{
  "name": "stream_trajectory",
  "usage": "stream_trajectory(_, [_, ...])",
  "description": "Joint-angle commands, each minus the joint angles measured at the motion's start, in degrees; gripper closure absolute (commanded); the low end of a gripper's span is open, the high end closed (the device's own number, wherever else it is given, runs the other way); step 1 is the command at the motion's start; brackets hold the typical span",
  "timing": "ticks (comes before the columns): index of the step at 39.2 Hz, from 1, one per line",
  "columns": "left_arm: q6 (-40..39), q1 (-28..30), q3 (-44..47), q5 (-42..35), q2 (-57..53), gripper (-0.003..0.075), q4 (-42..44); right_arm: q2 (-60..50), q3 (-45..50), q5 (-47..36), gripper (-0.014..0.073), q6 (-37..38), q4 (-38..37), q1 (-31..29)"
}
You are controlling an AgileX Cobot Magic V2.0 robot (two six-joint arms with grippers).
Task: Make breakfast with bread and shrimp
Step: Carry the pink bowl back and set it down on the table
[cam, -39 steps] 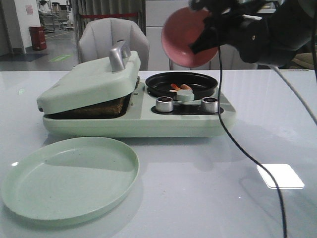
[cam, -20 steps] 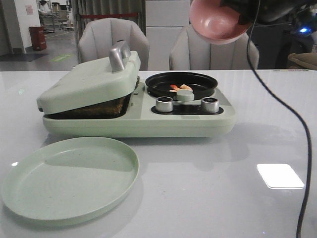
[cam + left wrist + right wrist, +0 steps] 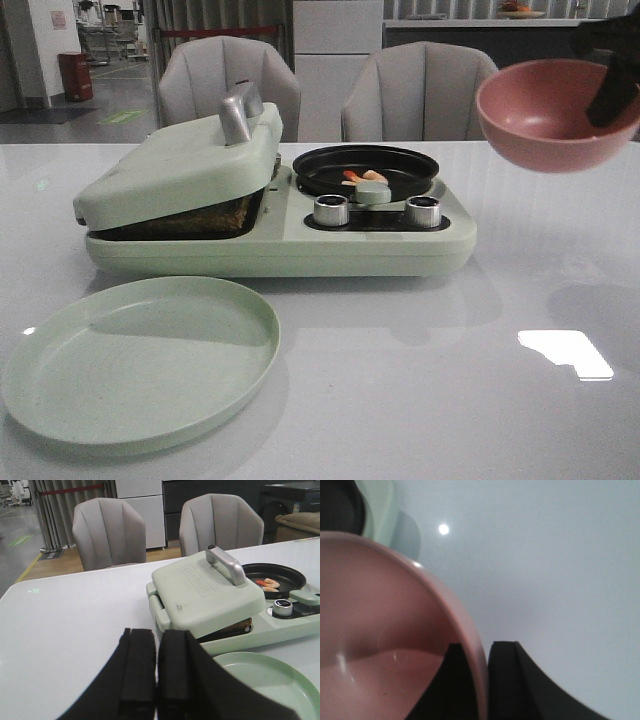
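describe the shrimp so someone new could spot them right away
Start at the pale green breakfast maker mid-table. On its right side sits a round black pan. The shrimp are the small curled orange-and-white pieces inside it, the only bright bits there.

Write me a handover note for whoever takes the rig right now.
Right end effector: clamped on the rim of the pink bowl, held upright in the air to the right of the cooker. Bowl looks empty.
Left end effector: shut, empty, hanging short of the cooker.
Shrimp: in the black pan.
Bread: under the cooker's lowered lid.
Green plate: empty, in front.
Left: set the bowl down, plate the food.
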Motion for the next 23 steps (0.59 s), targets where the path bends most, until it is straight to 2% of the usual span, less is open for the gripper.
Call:
stream_trajectory(1, [-0.6,-0.3,-1.5,-4.5,0.8,0.0606,-0.4,-3.2,-2.0,1.7,0.0452,5.7,-7.0,-0.4])
stream_trajectory(4, [-0.6,-0.3,-1.5,-4.5,0.8,0.0606,-0.4,-2.8,-1.6,3.7,0.0452,9.1,-8.8,-0.6])
stream_trajectory(12, [-0.6,-0.3,-1.5,-4.5,0.8,0.0606,-0.4,1.3,-1.4,8.0,0.0452,9.2,-8.6,-0.6])
stream_trajectory(19, [-0.6,-0.3,-1.5,-4.5,0.8,0.0606,-0.4,4.2,-1.4,7.8,0.0447,9.2,-5.8,-0.6])
stream_trajectory(23, [-0.6,-0.3,-1.5,-4.5,0.8,0.0606,-0.4,5.0,-1.4,7.5,0.0410,8.8,-4.6,-0.4])
